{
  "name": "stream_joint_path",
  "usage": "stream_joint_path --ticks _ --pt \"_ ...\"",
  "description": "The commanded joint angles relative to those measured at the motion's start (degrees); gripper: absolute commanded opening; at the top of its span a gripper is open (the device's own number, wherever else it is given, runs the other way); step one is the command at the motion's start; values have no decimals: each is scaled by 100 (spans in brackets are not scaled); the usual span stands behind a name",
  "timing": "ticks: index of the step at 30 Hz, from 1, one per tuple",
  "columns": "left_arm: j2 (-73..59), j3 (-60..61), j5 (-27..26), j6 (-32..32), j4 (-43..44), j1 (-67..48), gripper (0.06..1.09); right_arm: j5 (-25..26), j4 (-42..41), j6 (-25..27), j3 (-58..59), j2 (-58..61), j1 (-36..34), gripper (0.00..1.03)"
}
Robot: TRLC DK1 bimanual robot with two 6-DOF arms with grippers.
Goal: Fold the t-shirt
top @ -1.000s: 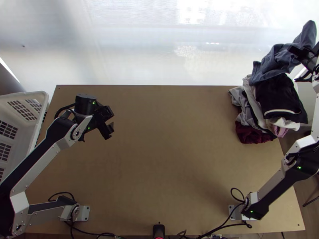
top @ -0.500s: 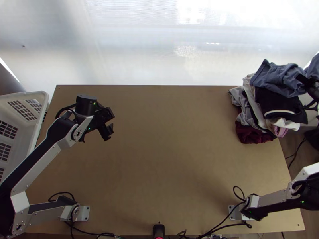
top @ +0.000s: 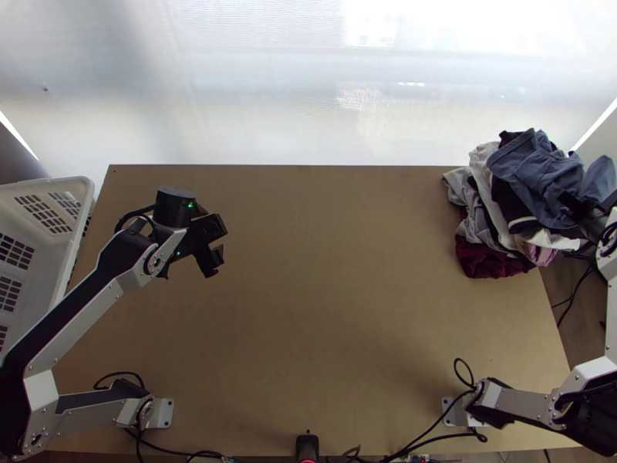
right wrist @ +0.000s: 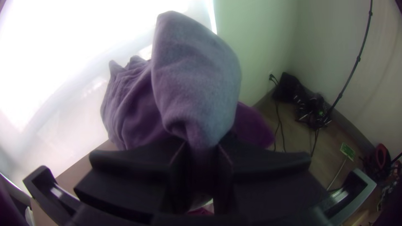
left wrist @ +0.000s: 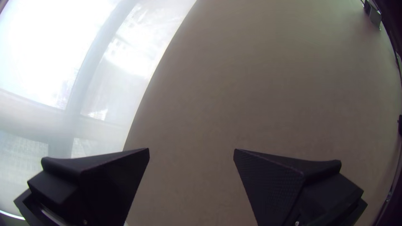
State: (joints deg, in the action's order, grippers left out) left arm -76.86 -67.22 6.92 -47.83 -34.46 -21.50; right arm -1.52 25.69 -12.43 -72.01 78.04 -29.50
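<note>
The right claw [top: 577,207] grips 1 bunched blue garment [top: 532,171].

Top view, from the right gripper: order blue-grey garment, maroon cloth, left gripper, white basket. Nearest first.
From the right gripper:
1. Blue-grey garment: pinched in its fingers, over the pile.
2. Maroon cloth: pile's near edge, table's right side.
3. Left gripper: over the table's left part.
4. White basket: beyond it, at the left edge.
</note>
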Motion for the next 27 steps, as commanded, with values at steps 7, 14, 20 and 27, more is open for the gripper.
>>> stream_joint_path --ticks 7,14,20,27 --pt "83 183 11 2 9 -56 104 -15 -785 -76 1048 370 199 4" --pt "207 280 38 -7 9 -30 104 -200 -636 82 1022 449 172 65" --pt "198 271 73 -59 36 -21 104 -498 -275 285 785 -70 190 98" --pt "198 262 117 -68 44 -56 104 -534 76 645 679 -676 49 98"
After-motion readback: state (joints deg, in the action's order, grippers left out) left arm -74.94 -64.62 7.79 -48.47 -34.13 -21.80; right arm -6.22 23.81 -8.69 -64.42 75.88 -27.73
